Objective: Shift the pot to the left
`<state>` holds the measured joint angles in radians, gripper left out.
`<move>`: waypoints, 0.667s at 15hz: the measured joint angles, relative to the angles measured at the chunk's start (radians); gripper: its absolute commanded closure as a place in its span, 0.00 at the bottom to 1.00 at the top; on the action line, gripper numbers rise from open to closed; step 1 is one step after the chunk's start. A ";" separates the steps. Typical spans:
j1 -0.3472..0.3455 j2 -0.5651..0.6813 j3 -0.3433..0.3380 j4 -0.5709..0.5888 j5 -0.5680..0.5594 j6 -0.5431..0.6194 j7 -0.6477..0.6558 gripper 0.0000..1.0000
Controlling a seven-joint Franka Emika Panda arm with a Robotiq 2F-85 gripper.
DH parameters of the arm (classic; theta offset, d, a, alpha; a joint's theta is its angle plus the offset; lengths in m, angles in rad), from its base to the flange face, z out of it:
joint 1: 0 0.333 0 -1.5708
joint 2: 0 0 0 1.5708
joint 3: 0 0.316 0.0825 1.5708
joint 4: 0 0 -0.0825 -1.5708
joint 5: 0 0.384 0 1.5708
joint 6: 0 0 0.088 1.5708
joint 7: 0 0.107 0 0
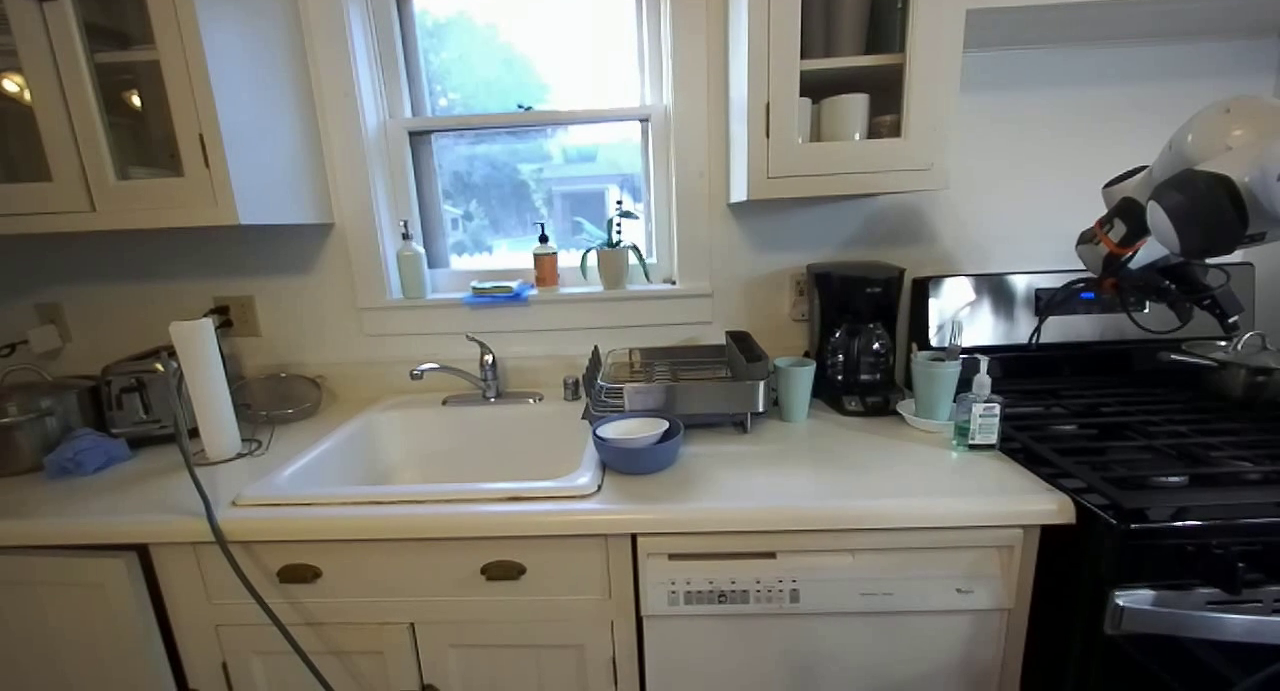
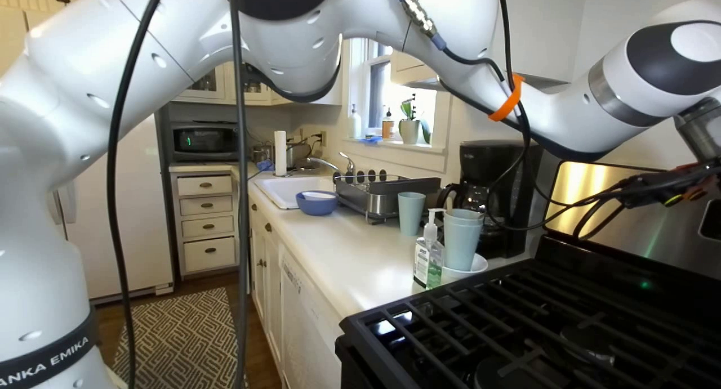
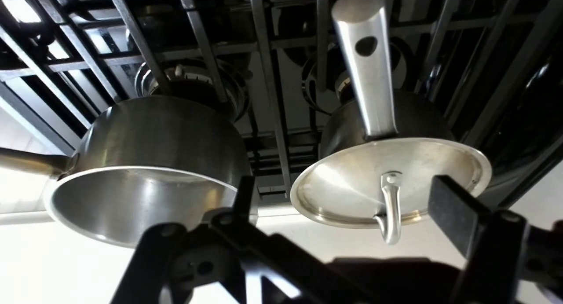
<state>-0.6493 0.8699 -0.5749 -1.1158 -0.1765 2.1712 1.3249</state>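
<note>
The fingers (image 3: pixel 454 214) stand wide apart, gripping nothing. Beyond them in the wrist view, the lidded pot (image 3: pixel 352 181) shows mostly between, the uncovered pot (image 3: pixel 154 132) mostly outside, at picture left. The arm (image 2: pixel 366 14) bearing them reads “ANKA EMIKA”; well away, the clear bottle (image 1: pixel 966 423) has an illegible label (image 1: pixel 985 427).

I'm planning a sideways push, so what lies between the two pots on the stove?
In the wrist view, black grate bars lie between the open pot and the lidded pot.

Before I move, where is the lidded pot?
The lidded pot is right of centre in the wrist view, on the stove grate, with the uncovered pot to its left in that picture.
</note>
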 measured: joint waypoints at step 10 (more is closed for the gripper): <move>-0.008 0.062 0.026 0.018 0.000 -0.066 -0.122 0.13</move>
<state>-0.6572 0.9318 -0.5493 -1.0982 -0.1761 2.1054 1.2028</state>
